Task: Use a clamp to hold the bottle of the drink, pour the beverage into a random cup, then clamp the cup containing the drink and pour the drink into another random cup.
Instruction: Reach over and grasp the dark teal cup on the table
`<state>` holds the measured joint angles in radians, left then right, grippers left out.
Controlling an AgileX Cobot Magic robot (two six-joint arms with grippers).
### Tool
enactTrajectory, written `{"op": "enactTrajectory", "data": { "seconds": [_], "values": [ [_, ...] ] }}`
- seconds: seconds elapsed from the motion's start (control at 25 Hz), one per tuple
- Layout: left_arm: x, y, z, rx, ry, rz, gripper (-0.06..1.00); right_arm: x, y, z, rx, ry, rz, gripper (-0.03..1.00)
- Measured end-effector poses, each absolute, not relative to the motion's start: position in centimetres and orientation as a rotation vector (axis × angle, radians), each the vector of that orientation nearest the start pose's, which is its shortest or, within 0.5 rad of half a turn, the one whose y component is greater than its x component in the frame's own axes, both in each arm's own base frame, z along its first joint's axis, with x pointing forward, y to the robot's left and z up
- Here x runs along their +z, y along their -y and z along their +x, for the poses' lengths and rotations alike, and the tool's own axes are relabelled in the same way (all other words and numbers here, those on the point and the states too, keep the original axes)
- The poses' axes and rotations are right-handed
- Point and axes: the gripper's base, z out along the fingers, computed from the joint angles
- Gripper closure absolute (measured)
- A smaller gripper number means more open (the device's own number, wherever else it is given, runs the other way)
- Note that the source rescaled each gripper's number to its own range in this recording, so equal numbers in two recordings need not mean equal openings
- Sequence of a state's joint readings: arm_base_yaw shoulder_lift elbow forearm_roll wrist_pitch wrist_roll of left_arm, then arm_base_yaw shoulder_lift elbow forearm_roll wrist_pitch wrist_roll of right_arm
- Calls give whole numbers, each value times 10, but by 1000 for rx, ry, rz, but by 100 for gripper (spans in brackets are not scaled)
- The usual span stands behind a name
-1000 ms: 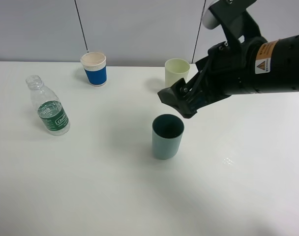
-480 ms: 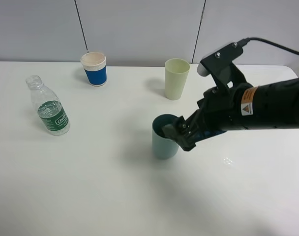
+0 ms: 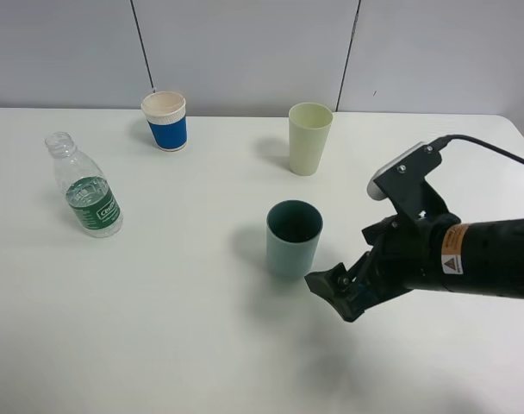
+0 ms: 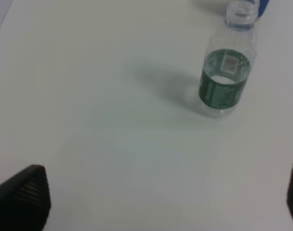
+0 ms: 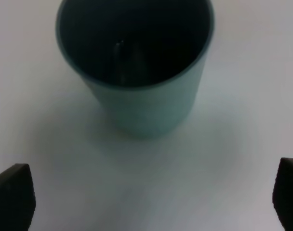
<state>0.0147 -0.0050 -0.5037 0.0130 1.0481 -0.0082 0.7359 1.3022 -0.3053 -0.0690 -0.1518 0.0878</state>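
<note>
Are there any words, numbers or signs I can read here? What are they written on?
Nothing here can be read word for word.
Green label on the clear plastic bottle: white letters, too blurred to read.
Orange sticker on the black right arm: a warning triangle sign; any print beside it is too small to read.
Blue-and-white paper cup, pale green cup, teal cup: no writing shows.

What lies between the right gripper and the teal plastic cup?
Only bare white table; the right wrist view shows the right gripper short of the teal plastic cup.
</note>
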Motion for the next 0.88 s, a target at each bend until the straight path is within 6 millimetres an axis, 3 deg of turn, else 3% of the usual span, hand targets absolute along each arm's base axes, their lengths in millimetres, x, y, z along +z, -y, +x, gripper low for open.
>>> {"op": "enactTrajectory", "data": {
  "seconds": [0.32, 0.88],
  "values": [
    [279, -1, -6, 20, -2023, -24, -6, 145, -118, 137, 331, -2098, -819, -3],
    [279, -1, -6, 20, -2023, -24, -6, 149, -110, 137, 282, -1940, -761, -3]
  ]
}}
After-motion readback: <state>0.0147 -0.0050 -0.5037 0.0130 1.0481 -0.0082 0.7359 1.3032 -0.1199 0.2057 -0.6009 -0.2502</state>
